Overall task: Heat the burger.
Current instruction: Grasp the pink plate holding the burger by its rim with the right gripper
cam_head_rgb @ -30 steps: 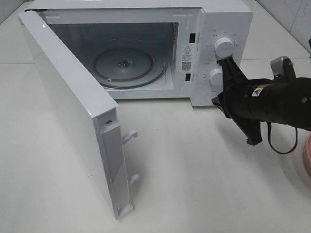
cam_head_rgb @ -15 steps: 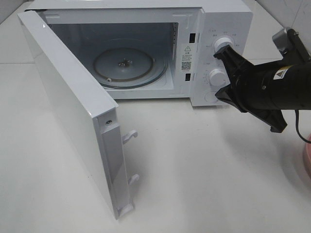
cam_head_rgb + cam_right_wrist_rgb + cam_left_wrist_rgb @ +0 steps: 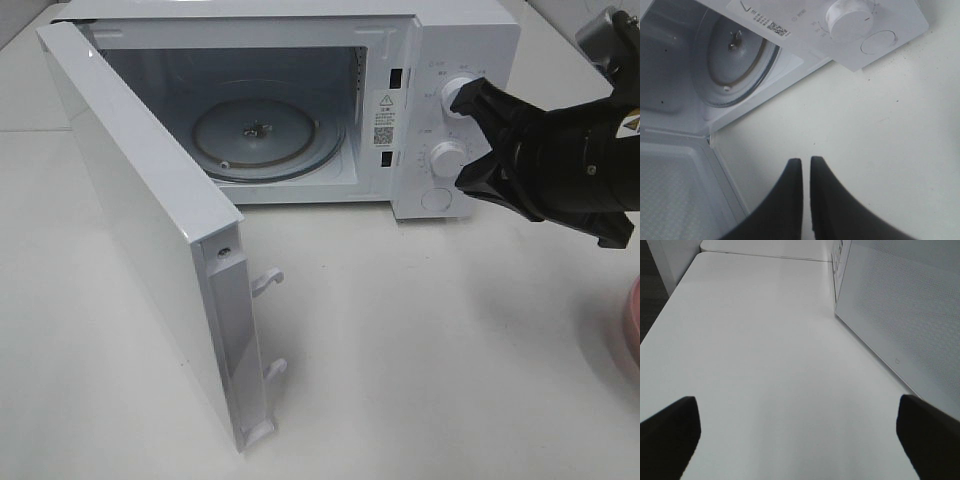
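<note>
The burger is out of view in every frame. The white microwave (image 3: 440,60) stands at the back with its door (image 3: 150,230) swung wide open to the left and its glass turntable (image 3: 255,135) bare. My right gripper (image 3: 470,175) hovers in front of the control panel's knobs (image 3: 450,155), its fingers (image 3: 790,200) nearly together with only a thin slit and nothing between them. The turntable (image 3: 735,55) and a knob (image 3: 847,17) show in the right wrist view. My left gripper (image 3: 800,440) is open over bare table, nothing between its fingers.
A sliver of a pink plate (image 3: 632,320) shows at the right edge of the exterior view. The open door (image 3: 900,315) stands beside the left gripper. White table (image 3: 420,350) stretches in front of the microwave.
My right arm has risen and drawn back to the right, from below the lower knob to level with the panel. Its fingers have parted by a hair. The left gripper has not moved.
</note>
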